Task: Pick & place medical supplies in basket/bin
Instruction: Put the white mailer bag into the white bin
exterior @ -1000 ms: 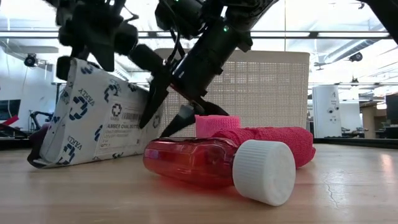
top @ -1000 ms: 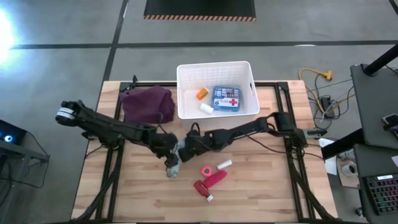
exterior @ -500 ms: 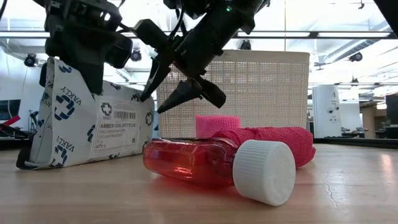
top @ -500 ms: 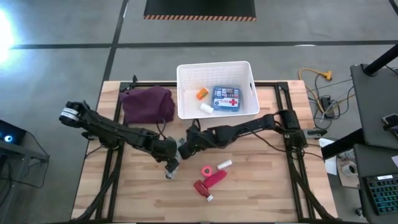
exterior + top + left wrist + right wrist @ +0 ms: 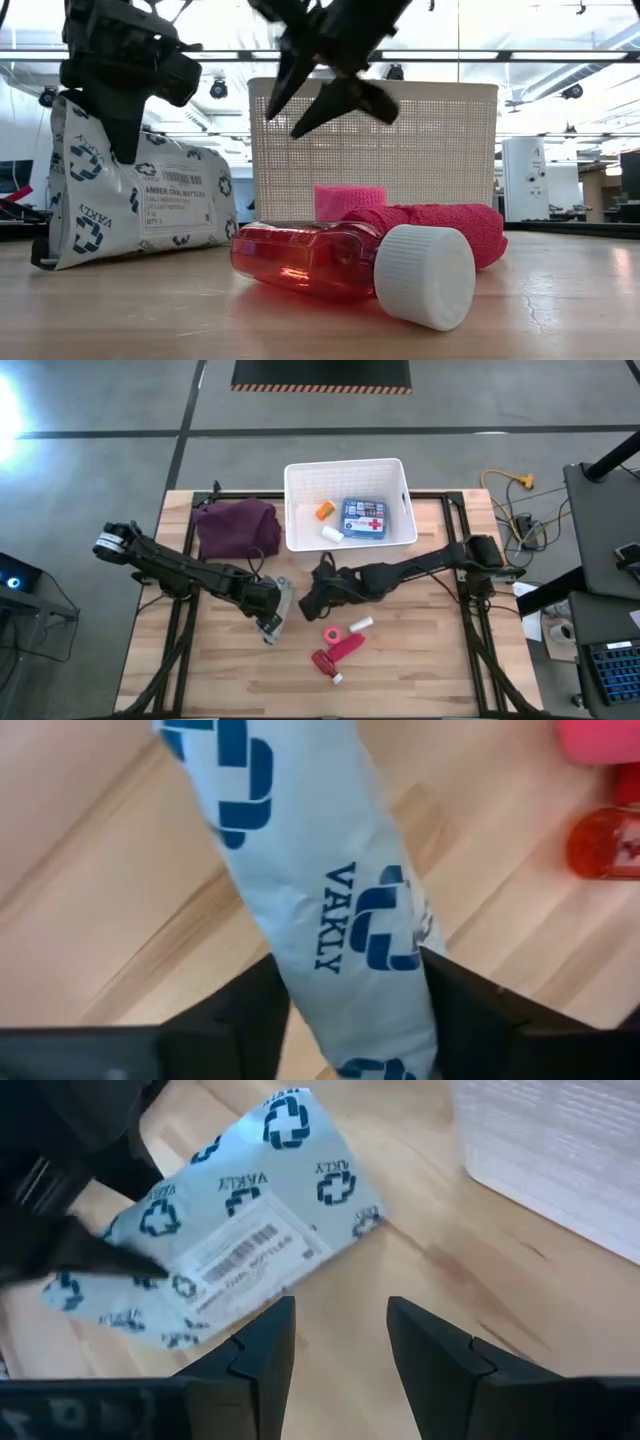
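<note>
The grey-white patterned flat packet (image 5: 140,205) stands on edge on the table, left of centre. My left gripper (image 5: 267,610) is shut on it from above. My right gripper (image 5: 308,603) is open and empty, raised above the table to the packet's right; it also shows in the low view (image 5: 330,100). A pink tape roll (image 5: 332,633), a red tube (image 5: 338,651) with a white cap (image 5: 425,275) and a small white bottle (image 5: 361,624) lie on the table nearer the front. The white bin (image 5: 296,510) at the far middle holds the blue box (image 5: 363,518) and small bottles. My left gripper pinches the packet's upper part (image 5: 345,935) between its two fingers (image 5: 255,1010), one on each flat face. The fingers come from above, pointing down. The packet stands nearly upright below them, its lower edge (image 5: 130,262) on the table.
A maroon-purple cloth (image 5: 237,528) lies at the far left beside the bin. The bin's ribbed wall (image 5: 560,1150) is close to my right gripper. Bare wood lies along the table's near edge and right side.
My right gripper has drawn away from the packet's edge, going up and toward the table's right. My left gripper has closed in on the packet and shifted slightly; the packet has turned from leaning to nearly upright, its lower edge staying on the table.
</note>
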